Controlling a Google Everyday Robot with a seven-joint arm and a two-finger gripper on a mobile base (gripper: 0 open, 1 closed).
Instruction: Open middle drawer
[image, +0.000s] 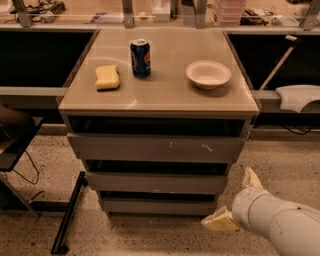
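The grey cabinet has three drawer fronts under its top. The middle drawer (156, 183) is the plain flat front between the scratched top front (155, 148) and the short bottom front (157, 206). It looks pushed in, with a dark gap above it. My gripper (234, 199) is low at the right, in front of the cabinet's lower right corner and over the floor. It is open and empty. One tan finger (250, 178) points up and the other (217, 220) points left. It touches no drawer.
On the cabinet top (165, 97) stand a yellow sponge (107, 77), a blue soda can (140, 58) and a white bowl (208, 74). A black bar (67, 215) lies on the speckled floor at the left. A white object (297, 97) sits at the right.
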